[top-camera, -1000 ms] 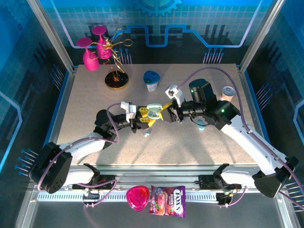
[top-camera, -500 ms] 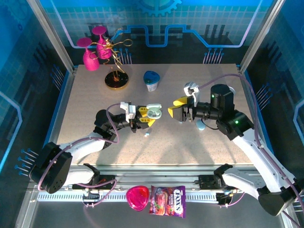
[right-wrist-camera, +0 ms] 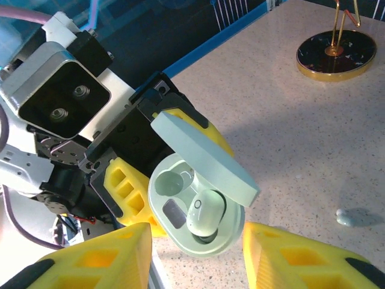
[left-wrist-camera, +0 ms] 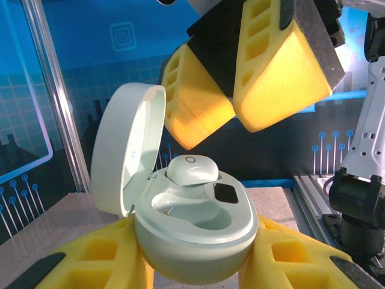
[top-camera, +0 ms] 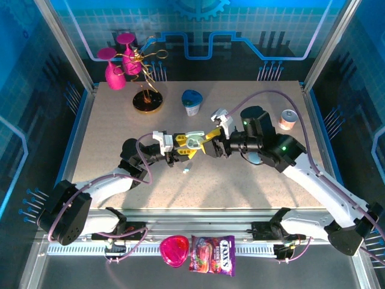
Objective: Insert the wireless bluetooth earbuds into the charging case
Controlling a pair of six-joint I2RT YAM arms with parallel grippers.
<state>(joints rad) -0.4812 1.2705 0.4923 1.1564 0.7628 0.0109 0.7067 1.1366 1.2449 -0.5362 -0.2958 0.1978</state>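
Note:
My left gripper [top-camera: 185,148] is shut on the pale-green charging case [left-wrist-camera: 192,238], holding it above the table with its lid [left-wrist-camera: 126,150] open. One earbud [left-wrist-camera: 191,170] sits in the case's far socket, not fully sunk; the near socket [left-wrist-camera: 180,205] is empty. My right gripper [top-camera: 209,146] hangs open just beyond the case, holding nothing. In the right wrist view its yellow fingers [right-wrist-camera: 102,256] flank the case [right-wrist-camera: 174,214] and the seated earbud [right-wrist-camera: 204,214]. Another small earbud [top-camera: 186,171] lies loose on the table below the case, also visible as a pale speck [right-wrist-camera: 350,217].
A gold stand on a black round base [top-camera: 147,102] and pink goblets [top-camera: 114,69] stand at the back left. A blue-lidded cup [top-camera: 192,101] sits behind the grippers, a small can [top-camera: 289,118] at the right. A pink object [top-camera: 173,250] and a candy bag [top-camera: 212,247] lie on the front ledge.
The right gripper pulled back to the right half a second ago and has now returned to the case. The left gripper and case have stayed still.

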